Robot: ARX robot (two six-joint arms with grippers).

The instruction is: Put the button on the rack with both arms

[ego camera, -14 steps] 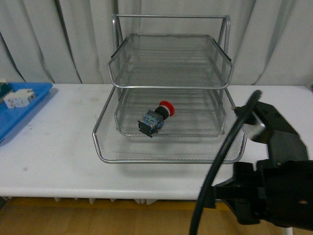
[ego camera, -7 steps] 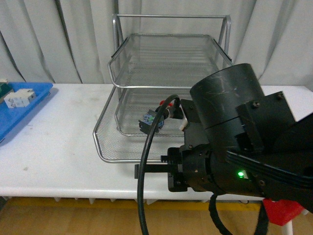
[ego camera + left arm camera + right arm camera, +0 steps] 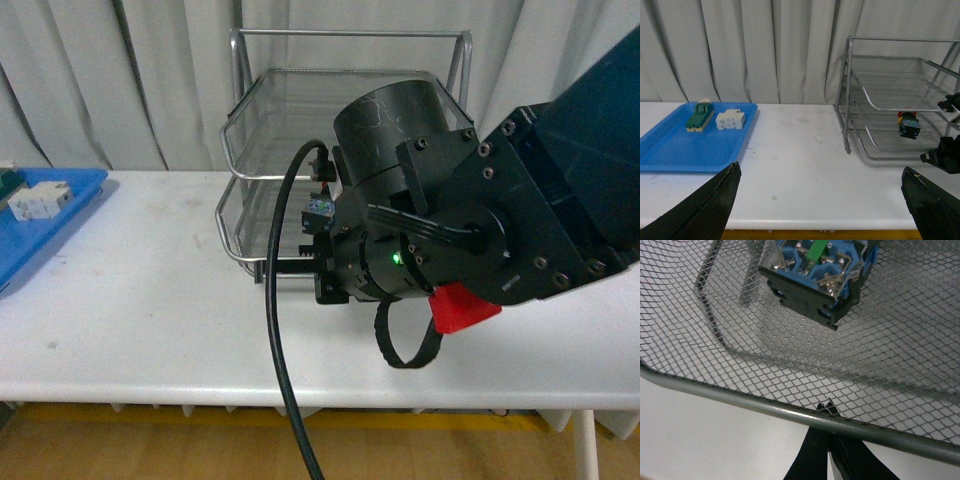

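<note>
The button (image 3: 908,125) lies on its side in a lower tray of the silver wire-mesh rack (image 3: 875,102), red cap toward the back. In the right wrist view its black and blue body (image 3: 815,275) rests on the mesh just beyond my right gripper (image 3: 828,409). That gripper is shut and empty, its tips at the front rim wire (image 3: 740,394) of the bottom tray. In the front view my right arm (image 3: 450,230) covers most of the rack (image 3: 350,55); only a bit of the button (image 3: 318,212) shows. My left gripper (image 3: 820,200) is held open and level in front of the table's front edge, left of the rack.
A flat blue tray (image 3: 665,150) sits at the table's left, holding a green and beige component (image 3: 700,116) and a white terminal block (image 3: 730,120). The white table (image 3: 790,150) stretches between tray and rack. Grey curtains hang behind.
My right arm has swung forward across the front view, from the lower right corner to in front of the rack. The button has moved back with its tray.
</note>
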